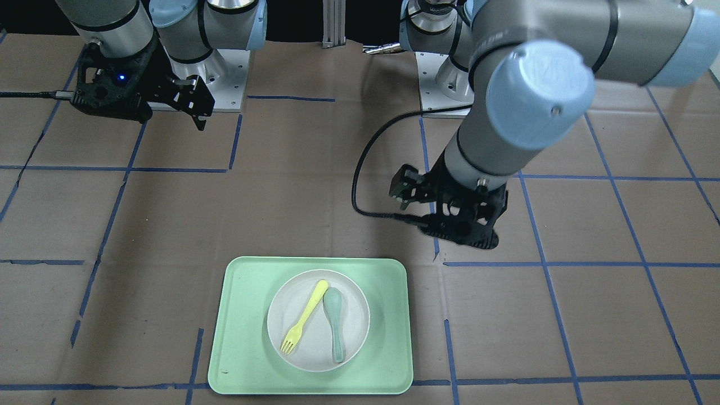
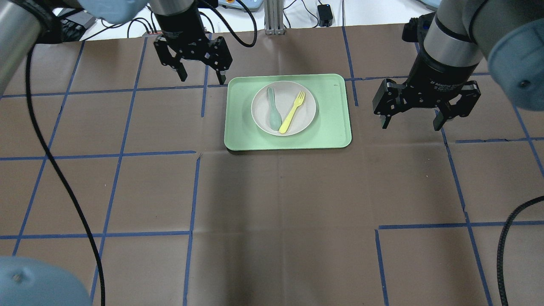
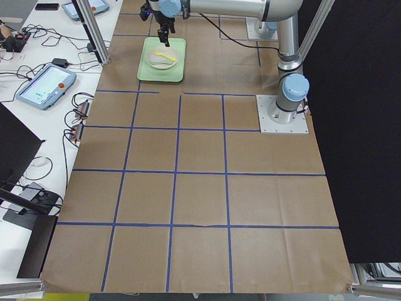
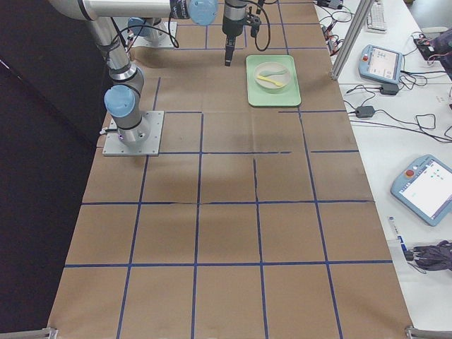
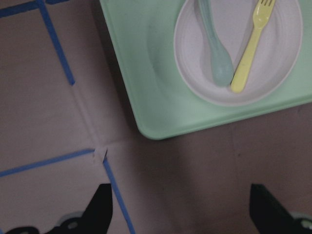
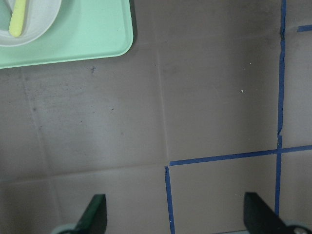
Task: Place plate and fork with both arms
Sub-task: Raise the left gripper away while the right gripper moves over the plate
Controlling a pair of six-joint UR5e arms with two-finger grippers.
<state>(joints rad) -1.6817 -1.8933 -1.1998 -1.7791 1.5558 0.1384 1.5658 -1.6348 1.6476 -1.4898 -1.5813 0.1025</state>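
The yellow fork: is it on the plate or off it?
On it: the fork lies flat inside the plate, beside the spoon.

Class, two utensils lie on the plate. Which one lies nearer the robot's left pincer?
The grey-green spoon, on the side of the plate facing the left pincer; the yellow fork lies beyond it.

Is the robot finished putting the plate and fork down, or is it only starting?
Looks done: the plate sits on the tray, and the fork lies on the plate beside the spoon. In hand: nothing. The left hand and right hand are open and empty, one on each side of the tray. Left: probably nothing if this is their spot, but I can't tell.
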